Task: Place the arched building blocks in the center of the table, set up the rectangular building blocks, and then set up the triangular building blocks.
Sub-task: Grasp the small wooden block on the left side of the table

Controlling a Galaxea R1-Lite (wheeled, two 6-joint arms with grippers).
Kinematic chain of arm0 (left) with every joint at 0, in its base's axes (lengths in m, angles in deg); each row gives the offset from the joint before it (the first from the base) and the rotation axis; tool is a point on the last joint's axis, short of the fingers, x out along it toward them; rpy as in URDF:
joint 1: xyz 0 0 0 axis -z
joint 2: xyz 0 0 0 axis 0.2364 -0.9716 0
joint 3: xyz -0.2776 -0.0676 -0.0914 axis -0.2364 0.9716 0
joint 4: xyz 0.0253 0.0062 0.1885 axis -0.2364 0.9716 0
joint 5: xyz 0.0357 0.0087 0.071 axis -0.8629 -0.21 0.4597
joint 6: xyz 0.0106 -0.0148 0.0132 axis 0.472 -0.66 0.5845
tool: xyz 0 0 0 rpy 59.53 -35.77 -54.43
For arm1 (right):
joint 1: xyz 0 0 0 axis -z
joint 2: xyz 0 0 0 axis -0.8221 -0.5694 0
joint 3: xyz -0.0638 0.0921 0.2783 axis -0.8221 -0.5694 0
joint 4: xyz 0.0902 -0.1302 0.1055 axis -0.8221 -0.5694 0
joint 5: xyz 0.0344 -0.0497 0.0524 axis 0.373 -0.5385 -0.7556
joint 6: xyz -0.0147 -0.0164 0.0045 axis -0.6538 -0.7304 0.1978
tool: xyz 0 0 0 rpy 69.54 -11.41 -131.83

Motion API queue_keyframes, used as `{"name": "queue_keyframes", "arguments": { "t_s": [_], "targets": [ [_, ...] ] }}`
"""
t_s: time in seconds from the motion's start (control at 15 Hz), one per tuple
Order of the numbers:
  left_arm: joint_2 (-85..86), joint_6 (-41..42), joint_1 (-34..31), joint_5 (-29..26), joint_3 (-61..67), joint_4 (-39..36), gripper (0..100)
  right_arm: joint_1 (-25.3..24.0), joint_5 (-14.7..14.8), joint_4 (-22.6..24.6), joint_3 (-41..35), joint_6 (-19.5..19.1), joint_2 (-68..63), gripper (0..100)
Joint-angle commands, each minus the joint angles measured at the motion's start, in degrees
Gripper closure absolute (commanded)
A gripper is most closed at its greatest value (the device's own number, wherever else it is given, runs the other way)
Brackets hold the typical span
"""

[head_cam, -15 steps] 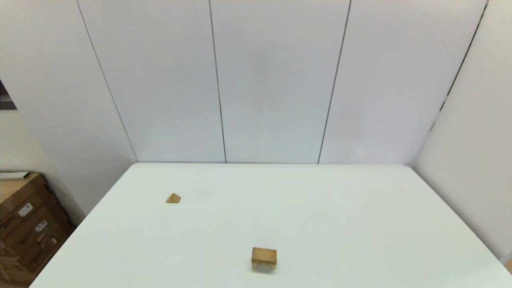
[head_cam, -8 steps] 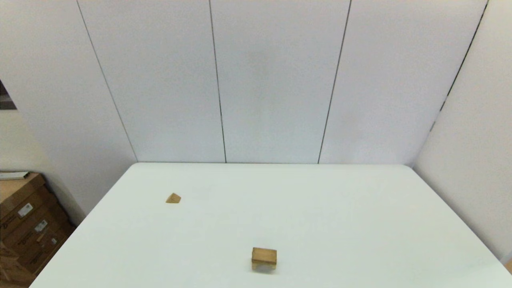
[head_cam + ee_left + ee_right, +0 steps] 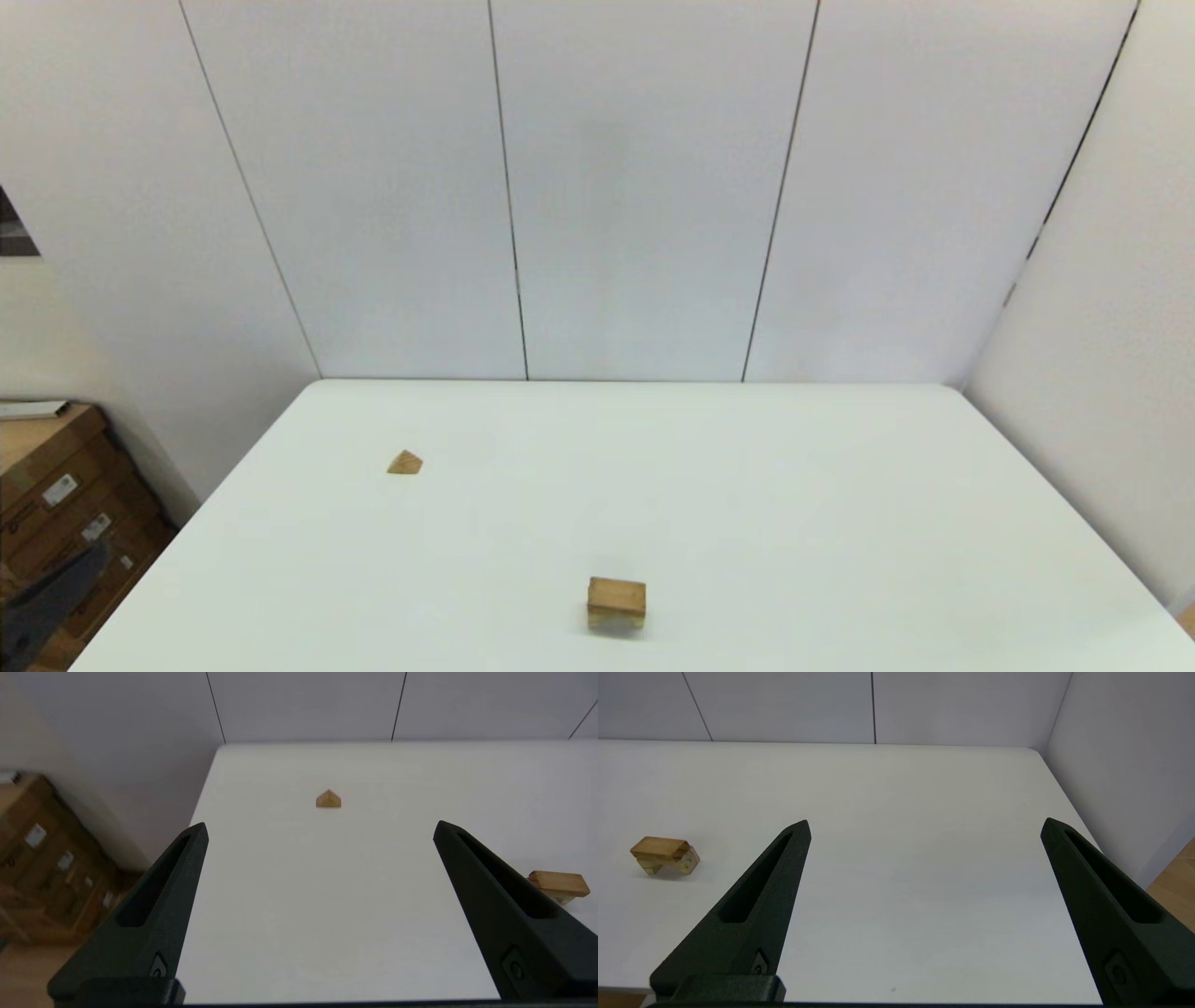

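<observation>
Bright, even light; soft shadows

Slab (image 3: pixel 661 846) atop arch block (image 3: pixel 672 864), wedge (image 3: pixel 404 463) apart

White wall panels (image 3: pixel 635 187) stand behind the desk (image 3: pixel 794 523), split by thin dark vertical seams, and another white panel (image 3: pixel 1102 373) closes the right side. Left of the desk, brown cardboard boxes (image 3: pixel 56 523) with small white labels are stacked — a flat pale object lies on top. Even, soft light — no strong shadows.
</observation>
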Motion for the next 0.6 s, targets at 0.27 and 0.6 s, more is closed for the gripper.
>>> {"name": "queue_keyframes", "arguments": {
  "t_s": [0.27, 0.6],
  "targets": [
    [-74.86, -1.12, -6.19, -0.63, -27.51, -24.65, 0, -0.01, -0.04, -0.03, 0.01, -0.05, -0.09, 0],
    [-93.14, 5.03, -7.77, -6.78, -40.17, -22.72, 0, -0.01, -0.04, -0.03, 0.01, -0.05, -0.09, 0]
  ]
}}
